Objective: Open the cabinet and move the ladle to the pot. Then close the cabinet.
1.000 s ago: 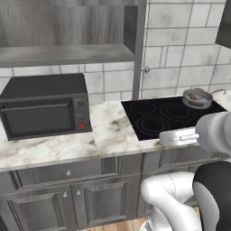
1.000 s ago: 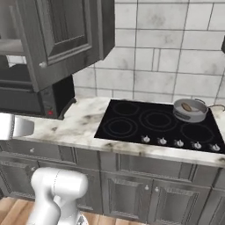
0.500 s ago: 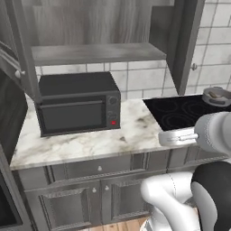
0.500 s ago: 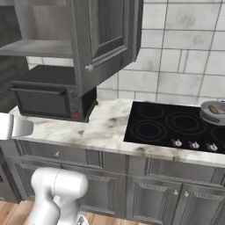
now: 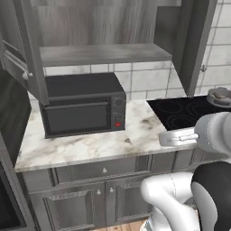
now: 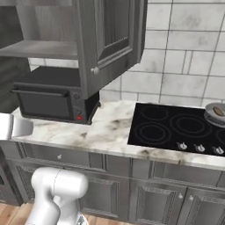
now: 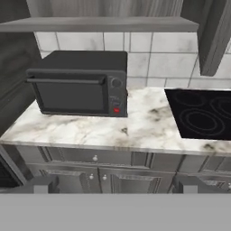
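The grey cabinet (image 5: 103, 53) hangs above the counter with both doors swung open. Its left door (image 5: 31, 54) and right door (image 5: 196, 45) stand edge-on, and the shelf (image 7: 99, 25) looks bare. The right door (image 6: 112, 39) shows its round knob. A small silver pot (image 6: 216, 112) sits on the stove's far right, also seen as the pot (image 5: 219, 96). A brown streak lies inside it, perhaps the ladle, too small to be sure. My gripper (image 7: 115, 185) is open and holds nothing. It hovers in front of the counter edge, below the cabinet and facing the microwave.
A black microwave (image 5: 83, 108) stands on the marble counter (image 5: 103, 144) under the open cabinet. The black glass cooktop (image 6: 176, 127) lies to its right. Grey drawer and door fronts (image 7: 97, 169) run below the counter. A dark tall unit (image 5: 11, 117) borders the left.
The whole picture has slid to the right, so the base has driven left. The microwave and open cabinet now sit in the middle, and the stove and pot are at the right edge. The gripper stays open.
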Controlling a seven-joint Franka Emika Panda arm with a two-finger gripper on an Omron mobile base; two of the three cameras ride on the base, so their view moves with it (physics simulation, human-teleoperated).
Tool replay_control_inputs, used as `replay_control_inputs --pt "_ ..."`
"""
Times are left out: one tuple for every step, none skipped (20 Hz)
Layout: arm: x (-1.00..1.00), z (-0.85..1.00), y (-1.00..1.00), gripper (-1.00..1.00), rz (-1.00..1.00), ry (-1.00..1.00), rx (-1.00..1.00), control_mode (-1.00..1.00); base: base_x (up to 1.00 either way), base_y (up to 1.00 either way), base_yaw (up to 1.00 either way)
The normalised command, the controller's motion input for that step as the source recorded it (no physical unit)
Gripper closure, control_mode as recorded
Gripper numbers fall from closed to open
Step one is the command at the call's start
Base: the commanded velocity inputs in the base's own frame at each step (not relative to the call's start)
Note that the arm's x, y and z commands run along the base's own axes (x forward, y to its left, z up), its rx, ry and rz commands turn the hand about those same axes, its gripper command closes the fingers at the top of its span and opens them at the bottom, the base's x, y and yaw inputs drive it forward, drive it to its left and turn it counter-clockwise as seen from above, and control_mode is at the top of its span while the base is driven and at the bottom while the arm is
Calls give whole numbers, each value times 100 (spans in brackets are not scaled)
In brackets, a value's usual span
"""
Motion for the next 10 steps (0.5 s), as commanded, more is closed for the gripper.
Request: replay_control_inputs --pt "0 0 0 -100 0 0 0 100 39 3 0" --pt "0 0 0 -100 0 0 0 100 41 12 0" --pt "0 0 0 -100 0 0 0 100 48 16 0" --pt "0 0 0 -100 0 0 0 100 48 11 0" --pt "0 0 0 -100 0 0 0 100 48 16 0" --pt "0 0 0 -100 0 0 0 100 44 18 0" --pt "0 0 0 -100 0 0 0 100 43 22 0" --pt "0 0 0 -100 0 0 0 100 39 24 0" --pt "0 0 0 -100 0 0 0 100 39 31 0" --pt "0 0 0 -100 0 0 0 100 41 34 0"
